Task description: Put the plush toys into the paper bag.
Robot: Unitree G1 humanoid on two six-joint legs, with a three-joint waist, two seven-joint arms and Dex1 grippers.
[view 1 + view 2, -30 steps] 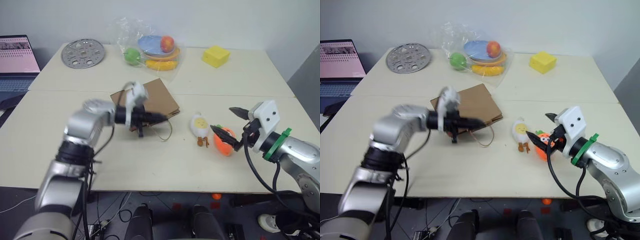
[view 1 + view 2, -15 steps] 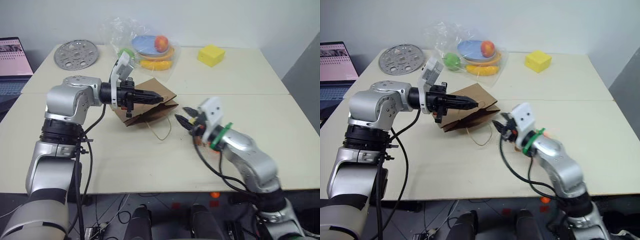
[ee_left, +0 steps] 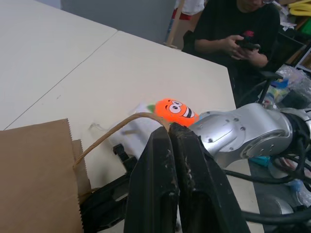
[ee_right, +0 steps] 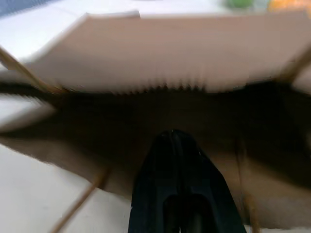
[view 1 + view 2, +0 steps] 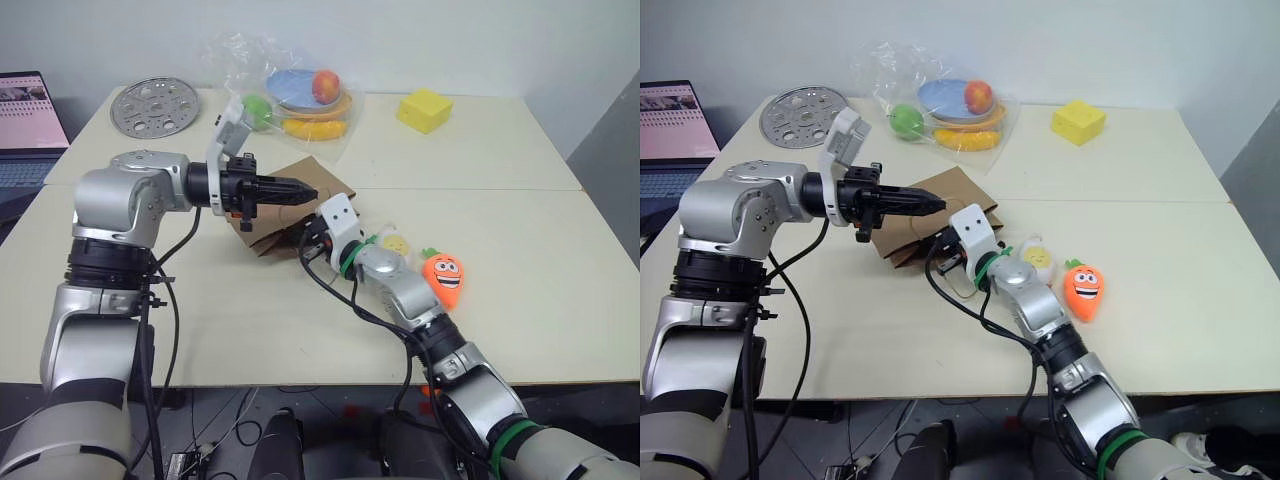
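Observation:
The brown paper bag (image 5: 322,181) lies on the table with its mouth raised. My left gripper (image 5: 305,187) is shut on its tan cord handle (image 3: 116,130), holding the top edge up. My right gripper (image 5: 940,252) is shut with nothing between its fingers and points into the bag's dark mouth (image 4: 97,121). Two plush toys lie on the table just right of my right forearm: the white egg-shaped one (image 5: 396,243), partly hidden by the arm, and the orange carrot (image 5: 443,279) with its grinning face up.
At the back of the table are a clear plastic bag of fruit (image 5: 296,95), a yellow foam block (image 5: 424,109) and a round metal disc (image 5: 154,104). A laptop (image 5: 30,110) sits far left. A seated person (image 3: 238,29) is beyond the table.
My right arm swung left from the toys to the bag's mouth, and its gripper went from open to shut. My left gripper raised the bag's handle a little.

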